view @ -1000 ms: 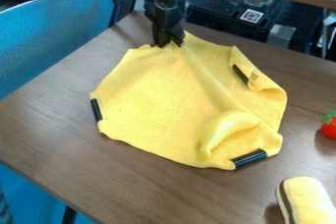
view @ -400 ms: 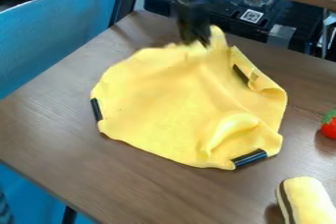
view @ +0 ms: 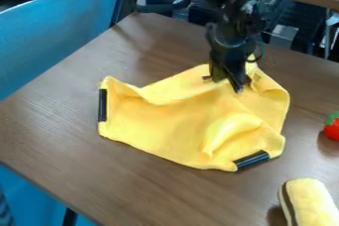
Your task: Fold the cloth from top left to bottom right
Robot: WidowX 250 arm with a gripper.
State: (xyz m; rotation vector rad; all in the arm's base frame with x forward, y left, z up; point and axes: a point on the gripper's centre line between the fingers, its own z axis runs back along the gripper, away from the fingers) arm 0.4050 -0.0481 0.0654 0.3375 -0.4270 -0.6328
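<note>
Slim black fingers (view: pixel 234 74), nearly closed, are pinching the soft yellow cloth (view: pixel 173 121) right of upper centre, presumably for drawing its edge toward lower right; it is lying mid-frame on the brown wooden surface (view: pixel 53 131).

The cloth (view: pixel 169 126) is plain yellow, with black strips (view: pixel 252 159) at its edges; the table (view: pixel 59 121) is brown with a streaked wood grain; the strawberry (view: pixel 332 130) is red with a green top; the plush roll (view: pixel 311 202) is pale yellow with a dark brown stripe; the panel (view: pixel 53 36) is blue.
</note>
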